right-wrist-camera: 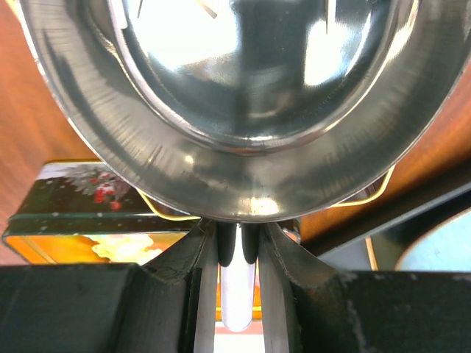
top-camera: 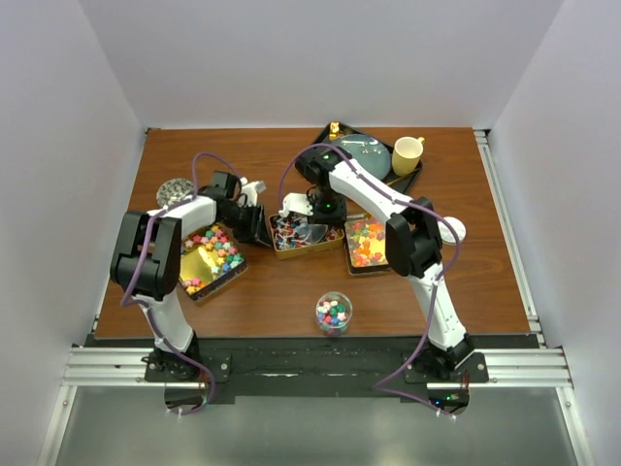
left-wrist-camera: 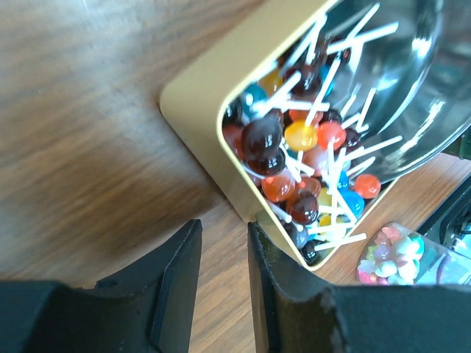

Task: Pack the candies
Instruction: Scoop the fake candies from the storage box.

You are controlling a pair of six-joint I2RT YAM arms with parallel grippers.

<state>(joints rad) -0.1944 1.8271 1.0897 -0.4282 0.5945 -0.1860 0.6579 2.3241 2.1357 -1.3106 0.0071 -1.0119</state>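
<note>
Nearest the arms, a small clear glass jar (top-camera: 333,313) stands alone on the wooden desk (top-camera: 281,291), holding a low layer of mixed bright pieces. By that showing the packing looks begun but far from finished. Behind it three shallow gold tins sit in a row, all well stocked. The left tin (top-camera: 194,264) has a mirror-bright floor showing beside chunky multicoloured candies (top-camera: 218,248). The middle tin (left-wrist-camera: 199,95), with rounded corners and matte walls, is heaped with glossy round lollipops (left-wrist-camera: 302,147) on thin white sticks. The right one holds orange and yellow gummies (top-camera: 366,241). The left fingers (left-wrist-camera: 176,279), matte black, are parted by a narrow gap with nothing between them, hovering just beside the middle tin's corner. The right fingers (right-wrist-camera: 283,272) are clamped on the pale handle of a polished steel scoop (right-wrist-camera: 235,110), its smooth curved bowl poised over the middle tin. I cannot tell whether it carries anything. Farthest back lies a dark tray (top-camera: 412,180) with a yellow mug (top-camera: 406,153).
</note>
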